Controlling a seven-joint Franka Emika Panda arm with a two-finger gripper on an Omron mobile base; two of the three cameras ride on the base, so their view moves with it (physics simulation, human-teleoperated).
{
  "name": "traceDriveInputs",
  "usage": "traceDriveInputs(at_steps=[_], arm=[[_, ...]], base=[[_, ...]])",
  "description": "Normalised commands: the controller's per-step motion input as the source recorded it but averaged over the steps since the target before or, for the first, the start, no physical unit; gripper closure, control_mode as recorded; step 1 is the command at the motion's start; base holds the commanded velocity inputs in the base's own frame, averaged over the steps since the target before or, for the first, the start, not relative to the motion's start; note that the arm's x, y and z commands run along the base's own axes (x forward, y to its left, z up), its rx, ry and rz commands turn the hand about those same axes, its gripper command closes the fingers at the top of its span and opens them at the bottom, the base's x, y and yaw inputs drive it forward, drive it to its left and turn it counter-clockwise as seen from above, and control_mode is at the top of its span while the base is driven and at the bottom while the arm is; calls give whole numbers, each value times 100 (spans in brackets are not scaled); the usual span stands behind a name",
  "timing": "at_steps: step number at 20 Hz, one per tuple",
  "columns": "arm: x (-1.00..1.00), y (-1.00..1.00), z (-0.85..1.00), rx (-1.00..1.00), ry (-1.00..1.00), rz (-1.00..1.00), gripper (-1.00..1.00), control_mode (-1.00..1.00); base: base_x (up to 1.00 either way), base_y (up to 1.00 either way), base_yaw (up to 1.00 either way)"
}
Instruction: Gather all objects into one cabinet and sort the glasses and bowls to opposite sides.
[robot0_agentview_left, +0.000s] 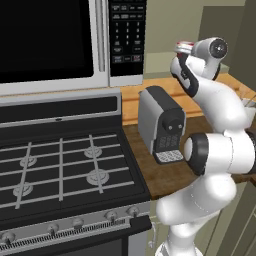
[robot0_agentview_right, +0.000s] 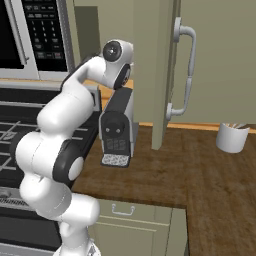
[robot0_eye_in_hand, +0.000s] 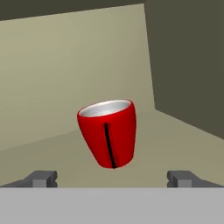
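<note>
Left base view is dominated by a black gas range (robot0_agentview_left: 60, 165) with grey grates and a row of knobs along its front edge, and above it a stainless microwave (robot0_agentview_left: 55, 45) whose keypad carries small white lettering too blurred to be read. To the right of the range, a grey pod coffee machine (robot0_agentview_left: 161, 125) is seen standing on the brown wooden counter (robot0_agentview_right: 200, 170); no brand can be made out on it. The white arm (robot0_agentview_left: 220, 150) is raised from the base and bent upward, its wrist lifted beside the open sage-green wall cabinet (robot0_agentview_right: 165, 70), whose door edge and long pale curved bar handle (robot0_agentview_right: 186, 70) are shown in the right base view. A white utensil pot (robot0_agentview_right: 232, 136) is set on the counter well to the right. Within the hand view, the small red cup (robot0_eye_in_hand: 108, 133) is seen on the cabinet's pale shelf, tilted slightly, with a dark vertical line down its side and a light interior. The gripper (robot0_eye_in_hand: 113, 178) is held wide open, its two dark fingertips (robot0_eye_in_hand: 41, 178) spread well apart to either side below the cup, and nothing is clasped between them.
</note>
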Motion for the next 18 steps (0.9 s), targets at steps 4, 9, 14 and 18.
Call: traceDriveInputs(at_steps=[4,9,14,18], arm=[[24,-5,-6,3,0,0,-100,-100],[28,0,-1,0,0,0,-100,-100],[32,0,-9,0,1,0,-100,-100],[35,0,-12,0,2,0,-100,-100]], base=[[0,0,0],[0,0,0],[0,0,0],[0,0,0]])
